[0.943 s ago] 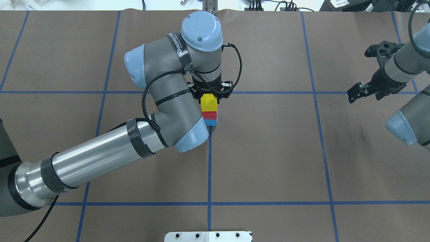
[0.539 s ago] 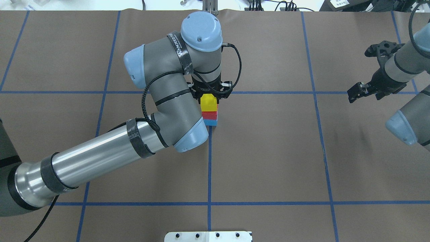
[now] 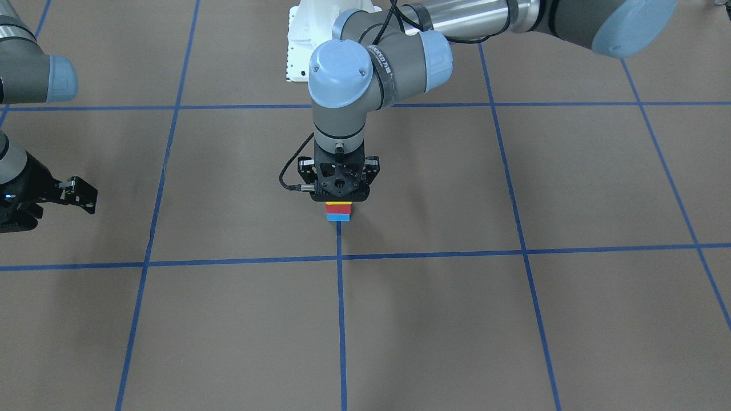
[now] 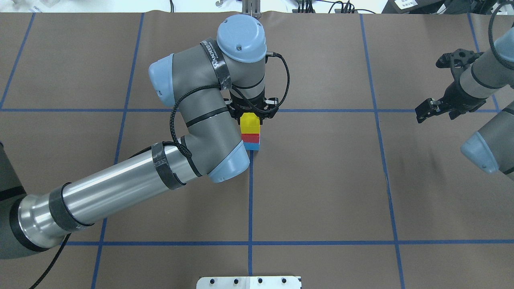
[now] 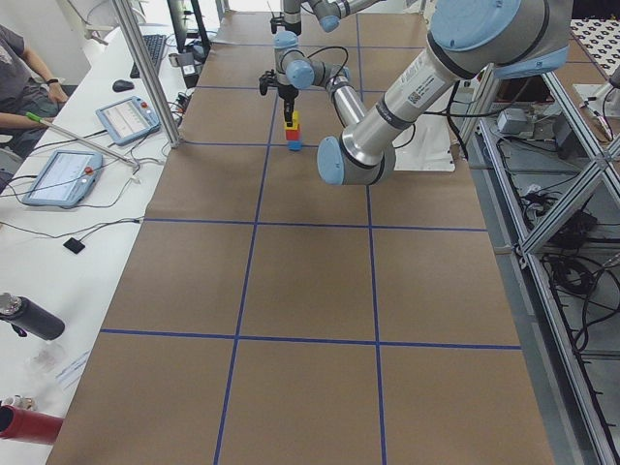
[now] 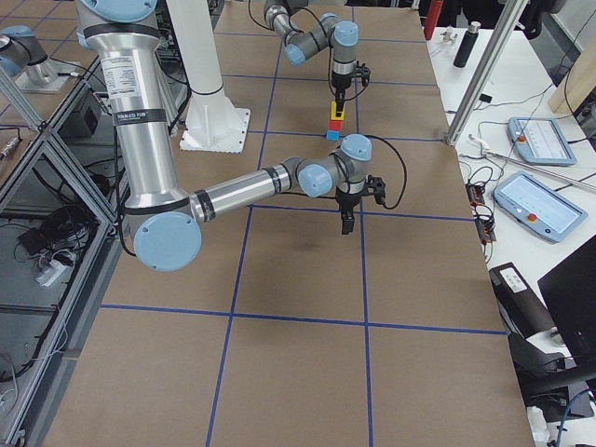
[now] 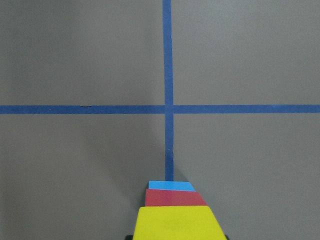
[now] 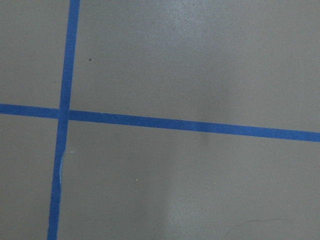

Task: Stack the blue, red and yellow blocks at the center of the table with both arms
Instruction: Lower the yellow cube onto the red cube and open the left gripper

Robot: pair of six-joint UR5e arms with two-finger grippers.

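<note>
- Though the finger pads themselves are hidden, the yellow plastic block [image 4: 249,123] is seen directly between the fingers of the left gripper [image 4: 250,116]. The fingers are closed onto its two sides, w/ dark finger edges tight against it in the left wrist view.
- Yellow block is seated on a red plastic block [image 4: 251,138], which is seated on a blue plastic block [image 4: 252,147]. All 3 are stacked upright, edges approx. flush.
- Stack is placed at approx. ctr of the brown paper-covered table [image 4: 321,180], on a lengthwise blue tape line [image 4: 250,200]. It is set near a tape crossing, on the robot's side of it and apart from the cross line.
- Left arm [image 4: 120,188] is extended from the robot's left, w/ forearm laid diagonally toward ctr. Wrist is folded so that the gripper is pointed straight down onto the top of the stack.
- Right gripper [image 4: 421,114] is held low over the table toward the robot's right end, well apart from the stack. It is pointed downward in the ext. right view, fingers wide open, nothing held.
- Right arm [image 4: 486,72] is bent, w/ its elbow joint nearer the robot than its gripper.
</note>
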